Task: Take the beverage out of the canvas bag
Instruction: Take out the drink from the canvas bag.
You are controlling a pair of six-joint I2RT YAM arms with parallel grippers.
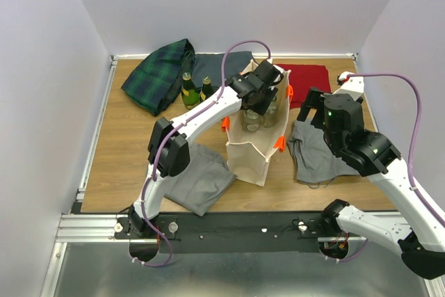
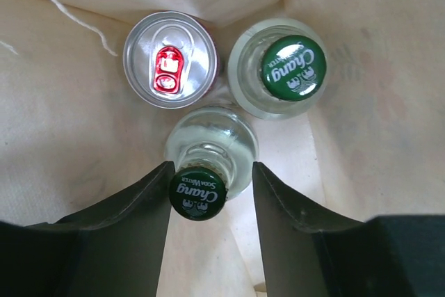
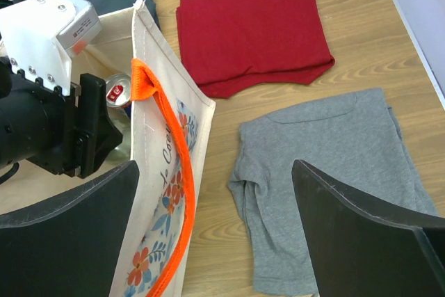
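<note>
The cream canvas bag (image 1: 252,152) with orange handles stands upright mid-table. Inside it, in the left wrist view, are a silver can with a red tab (image 2: 170,59) and two clear bottles with green caps (image 2: 293,67). My left gripper (image 1: 261,101) is down in the bag's mouth. It (image 2: 211,196) is open, its jaws on either side of the near bottle's cap (image 2: 197,192); the left finger touches the cap and the right one stands apart. My right gripper (image 3: 215,172) is open and empty, beside the bag's right wall (image 3: 156,193), over the wood and a grey shirt (image 3: 334,172).
A green plaid cloth (image 1: 158,74), two dark green bottles (image 1: 189,91) and a dark cloth (image 1: 224,66) lie at the back left. A red cloth (image 1: 306,80) lies back right, a grey shirt (image 1: 321,155) right of the bag, a grey cloth (image 1: 201,180) front left.
</note>
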